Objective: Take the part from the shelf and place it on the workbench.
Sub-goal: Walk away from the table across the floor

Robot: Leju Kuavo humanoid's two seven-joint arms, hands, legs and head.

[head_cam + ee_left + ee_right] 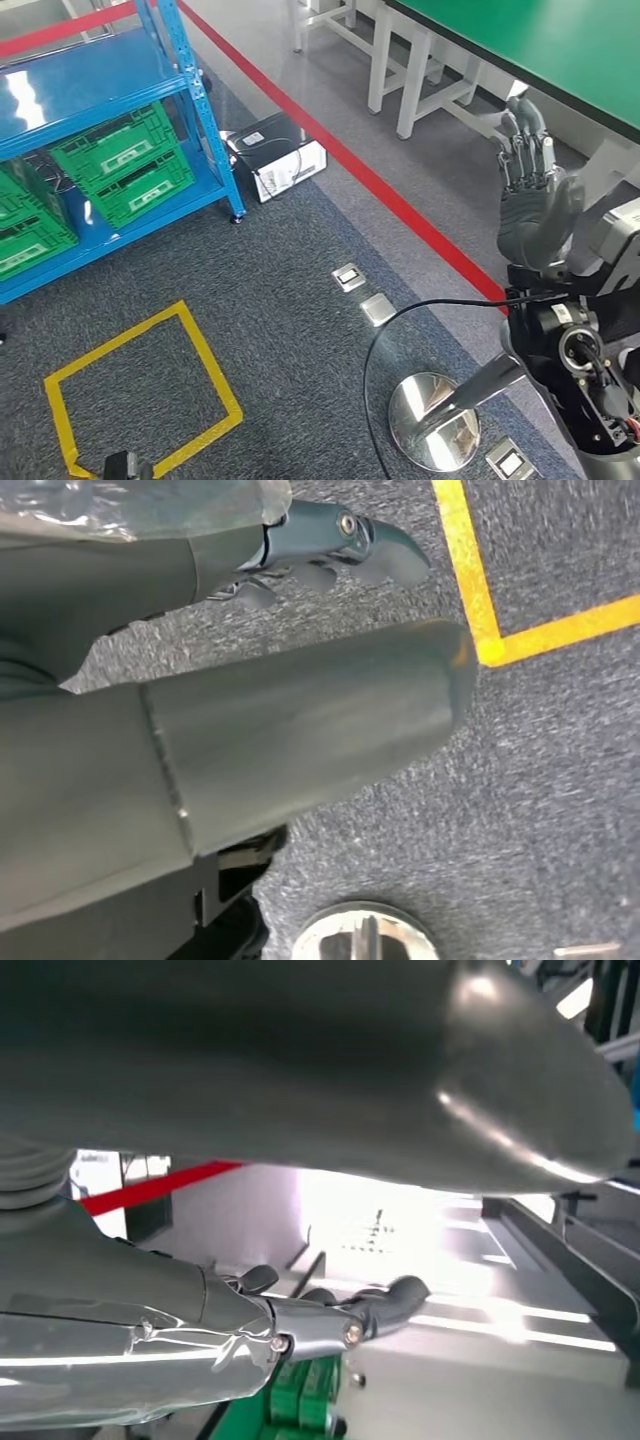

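The right hand (528, 185) is dark grey with ribbed segmented fingers (521, 140) and a thick smooth grey thumb (562, 205); below it a black wrist housing carries a small white label, a round socket and a thin black cable (392, 330)

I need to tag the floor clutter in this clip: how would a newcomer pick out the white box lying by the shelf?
Find the blue shelf at the left, holding green crates. By its right front leg a white box with a dark top lies on the carpet, short of the red floor line. It is the only white box there.
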